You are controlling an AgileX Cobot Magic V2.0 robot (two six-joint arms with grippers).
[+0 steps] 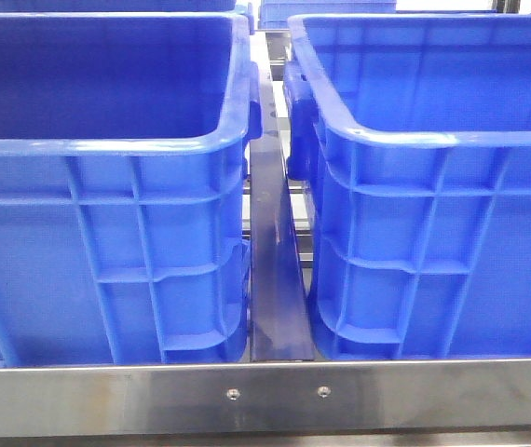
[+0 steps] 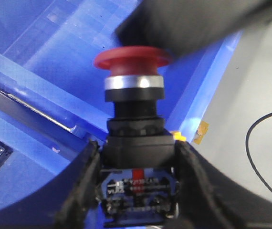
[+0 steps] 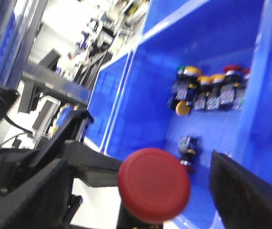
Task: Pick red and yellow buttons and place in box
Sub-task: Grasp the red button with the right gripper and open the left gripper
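Note:
In the left wrist view my left gripper (image 2: 136,155) is shut on the black body of a red button (image 2: 132,59). The button stands upright with its red cap away from the fingers, above a blue box (image 2: 55,62). A dark blurred shape (image 2: 198,24) hangs right over the cap. In the right wrist view the same red cap (image 3: 154,185) sits between the spread fingers of my right gripper (image 3: 136,167), which is open and does not touch it. The box (image 3: 141,105) below holds several red and yellow buttons (image 3: 207,90). Neither gripper shows in the front view.
The front view shows two blue crates, left (image 1: 107,242) and right (image 1: 433,242), side by side with a dark strip (image 1: 273,279) between them, behind a steel rail (image 1: 265,396). One lone button (image 3: 189,149) lies apart on the crate floor. A black cable (image 2: 265,143) lies on the grey floor.

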